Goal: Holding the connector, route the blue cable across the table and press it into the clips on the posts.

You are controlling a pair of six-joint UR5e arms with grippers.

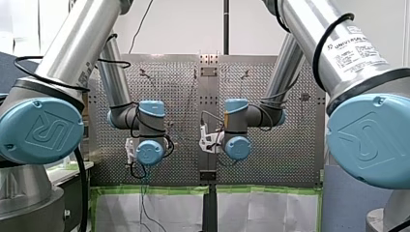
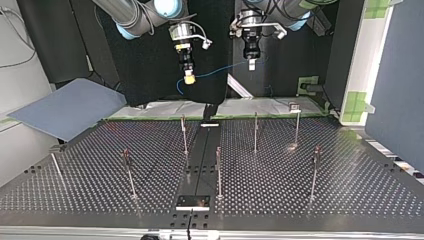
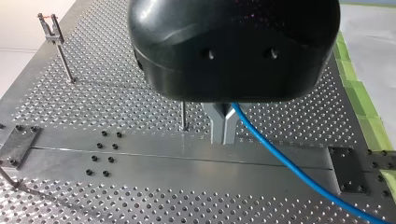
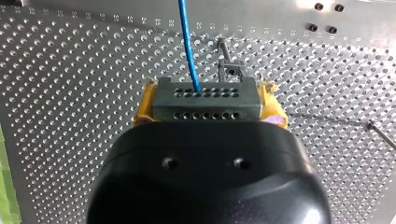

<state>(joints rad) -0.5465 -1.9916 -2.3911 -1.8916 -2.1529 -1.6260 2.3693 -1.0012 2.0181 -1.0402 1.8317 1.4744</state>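
Routing is at its outset, I judge: no clip (image 3: 50,29) holds the cable (image 2: 220,67) yet. Both arms hang high above the bench (image 2: 350,190), wrists pointing down. The right jaws, yellow-padded, clamp the connector (image 4: 205,100). The cable spans the air from it to the left jaws, which look closed on it, though the pinch is hidden. Next, both must descend together, cable taut, onto a post (image 2: 184,135).

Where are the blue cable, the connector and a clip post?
blue cable (image 4: 188,46): right wrist view, mid-strand.
connector (image 4: 205,105): right wrist view, its grey holed face.
clip post (image 3: 62,58): left wrist view, middle of shaft.
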